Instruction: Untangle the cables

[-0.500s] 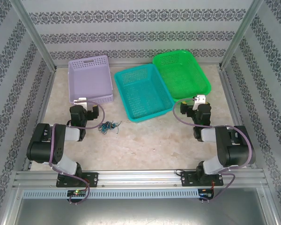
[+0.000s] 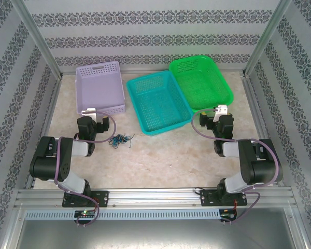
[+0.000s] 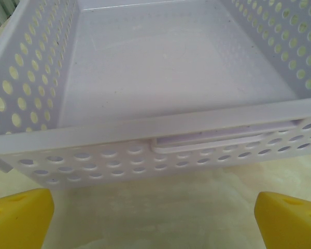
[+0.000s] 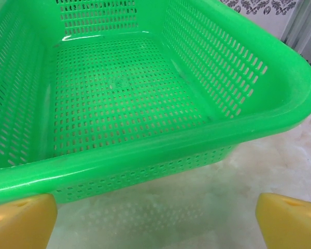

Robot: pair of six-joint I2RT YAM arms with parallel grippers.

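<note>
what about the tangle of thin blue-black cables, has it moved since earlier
No. The tangle of thin cables lies at the same spot before the teal plastic basket.

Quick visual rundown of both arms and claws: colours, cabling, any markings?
Both arms match: left arm and right arm have chunky black rounded joint housings with light grey link sections, bolted to an aluminium rail. A lavender cable loops along each. Left claw and right claw have mostly black bodies; the wrist views show yellow fingers. No markings legible.
</note>
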